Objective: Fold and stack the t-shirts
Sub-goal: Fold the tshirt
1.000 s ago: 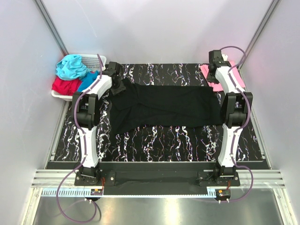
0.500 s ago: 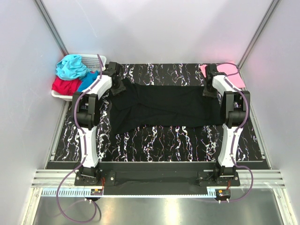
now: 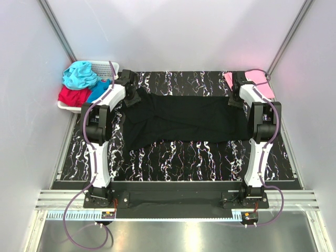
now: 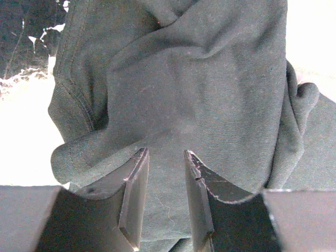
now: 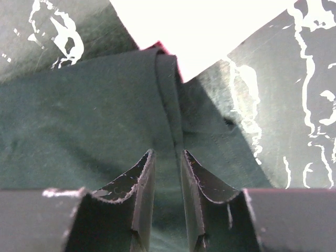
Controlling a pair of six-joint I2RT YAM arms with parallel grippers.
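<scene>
Left gripper (image 4: 166, 153), right gripper (image 5: 168, 152), black t-shirt (image 3: 184, 118) partly hidden

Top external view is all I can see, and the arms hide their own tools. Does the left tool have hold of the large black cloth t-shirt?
Observer: It doesn't look so. On the left wrist camera the large black cloth t-shirt lies flat beneath the fingers of the left tool.
Operator: And the right tool?
Observer: The right tool has its fingers close together, with the shirt's stitched hem running between them. The cloth lies flat, so its grip is unclear.
Operator: Is it near the shirt's edge?
Observer: Yes, the bare black marbled table shows close beside the cloth.
</scene>
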